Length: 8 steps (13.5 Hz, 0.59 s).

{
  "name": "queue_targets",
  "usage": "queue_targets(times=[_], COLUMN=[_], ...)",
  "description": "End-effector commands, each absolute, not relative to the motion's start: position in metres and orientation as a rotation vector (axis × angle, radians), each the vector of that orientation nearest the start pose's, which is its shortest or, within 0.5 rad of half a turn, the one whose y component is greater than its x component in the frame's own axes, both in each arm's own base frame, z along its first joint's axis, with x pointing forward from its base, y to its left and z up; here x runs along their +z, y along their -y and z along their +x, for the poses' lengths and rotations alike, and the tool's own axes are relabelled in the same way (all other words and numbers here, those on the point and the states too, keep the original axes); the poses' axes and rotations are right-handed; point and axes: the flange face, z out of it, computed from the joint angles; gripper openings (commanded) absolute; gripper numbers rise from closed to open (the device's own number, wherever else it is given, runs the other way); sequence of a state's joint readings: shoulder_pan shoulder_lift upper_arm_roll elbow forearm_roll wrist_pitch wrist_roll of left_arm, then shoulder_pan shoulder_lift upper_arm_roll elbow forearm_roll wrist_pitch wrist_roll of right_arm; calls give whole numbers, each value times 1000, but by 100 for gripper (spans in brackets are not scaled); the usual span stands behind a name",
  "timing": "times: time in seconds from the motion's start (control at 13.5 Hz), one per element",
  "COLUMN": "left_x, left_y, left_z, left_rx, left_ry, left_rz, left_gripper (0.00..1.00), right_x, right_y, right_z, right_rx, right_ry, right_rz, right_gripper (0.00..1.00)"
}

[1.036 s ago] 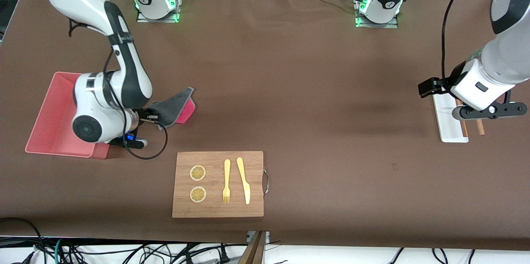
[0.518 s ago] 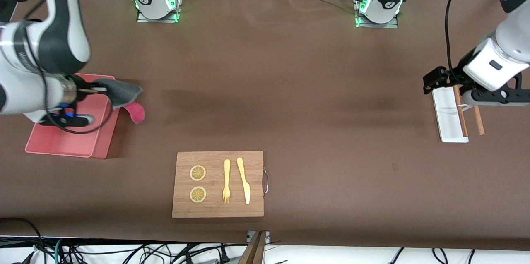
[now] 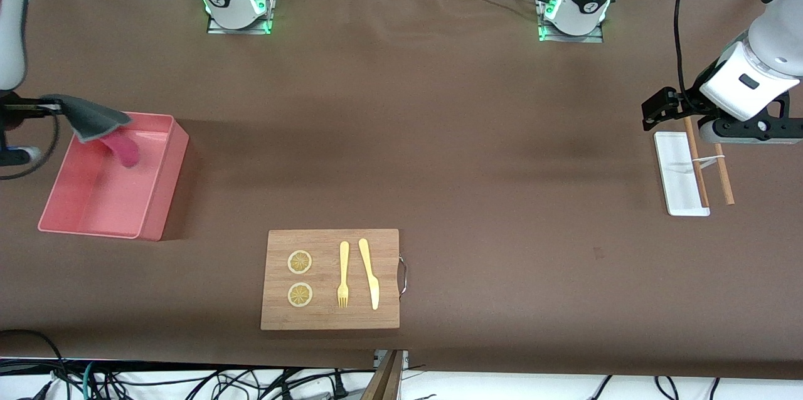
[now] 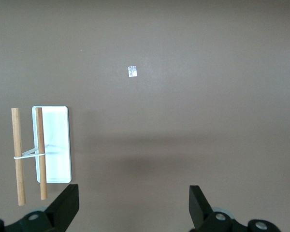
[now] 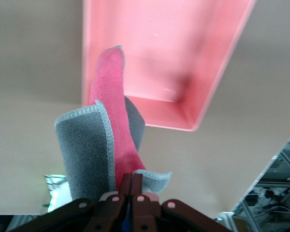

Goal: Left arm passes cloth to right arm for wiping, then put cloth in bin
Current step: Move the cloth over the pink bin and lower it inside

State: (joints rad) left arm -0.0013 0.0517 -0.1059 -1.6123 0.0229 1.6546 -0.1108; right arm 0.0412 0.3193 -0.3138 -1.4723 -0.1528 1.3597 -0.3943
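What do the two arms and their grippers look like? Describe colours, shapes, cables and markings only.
Both arms are glossy white rounded shells with dark grey joint sections, rising from bases lit green. The left arm carries a looping black cable and a black camera bracket; the left gripper has black blocky fingers. The right gripper has dark fingers with small pale screw heads, and a black cable loops beside it.

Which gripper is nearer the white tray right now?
Left. The left gripper hangs open over the table right by the white tray, while the right gripper holds the cloth over the bin at the right arm's end of the table.
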Motion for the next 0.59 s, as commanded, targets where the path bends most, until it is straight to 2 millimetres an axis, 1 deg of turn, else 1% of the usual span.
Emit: queue_targets(times=[0.0,0.07,0.15,0.22,0.52], left_x=[585,585,585,584,584], left_y=[56,56,55,54,55], left_z=[569,569,568,567,566], left_rx=[5,5,15,34,30], left_ry=[-26,-26,-26,-21,-33], left_rz=[-3114,-3114,-3113,-3112,-3088], left_gripper=[100,100,100,100,100], right_x=[470,461,455,444,408], right_y=[196,204,207,207,208], right_z=[577,579,580,583,601], right_rx=[747,751,761,779,700], right_ry=[266,268,260,258,276], right_rz=[-3150,-3149,-3148,-3140,-3180], right_gripper=[0,0,0,0,0])
